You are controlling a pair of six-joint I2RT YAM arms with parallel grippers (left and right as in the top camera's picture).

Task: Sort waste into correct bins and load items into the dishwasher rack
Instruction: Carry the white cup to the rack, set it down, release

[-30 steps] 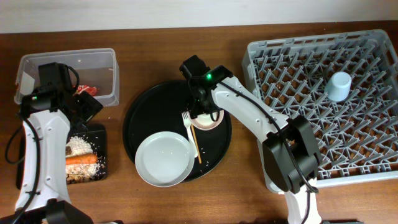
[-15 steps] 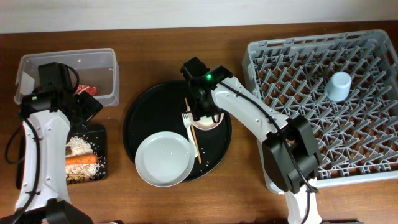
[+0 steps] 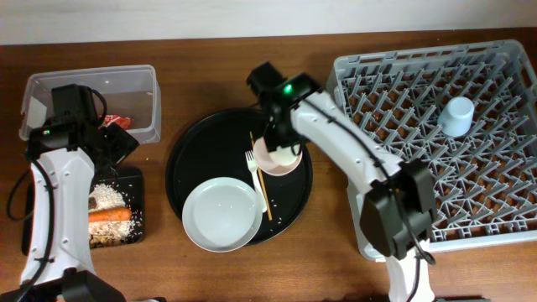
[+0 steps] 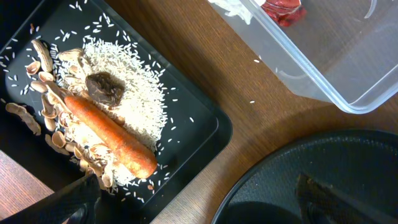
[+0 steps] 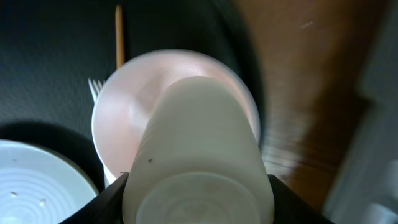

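Observation:
My right gripper (image 5: pixel 198 200) is shut on the small cream cup (image 5: pixel 199 155), whose base faces the camera. Behind the cup is the pale pink bowl (image 5: pixel 121 106) on the round black tray (image 3: pixel 193 151). In the overhead view the cup (image 3: pixel 284 156) is over the bowl (image 3: pixel 270 162). Beside the bowl lie the white fork (image 3: pixel 252 168) and the chopsticks (image 3: pixel 261 181), with the white plate (image 3: pixel 222 214) in front. My left gripper (image 4: pixel 199 208) is open and holds nothing, over the wood between the shallow black tray (image 4: pixel 205 124) and the round tray.
The shallow tray holds rice (image 4: pixel 140 99), a carrot (image 4: pixel 109 135) and brownish peanut shells. The clear tub (image 4: pixel 323 68) holds a red wrapper (image 4: pixel 283 9). The grey dishwasher rack (image 3: pixel 436 193) at the right holds a light blue cup (image 3: pixel 458 116).
My right gripper's jaws have narrowed onto the cream cup at the pink bowl, and the wrist has shifted slightly right. The left arm has not moved.

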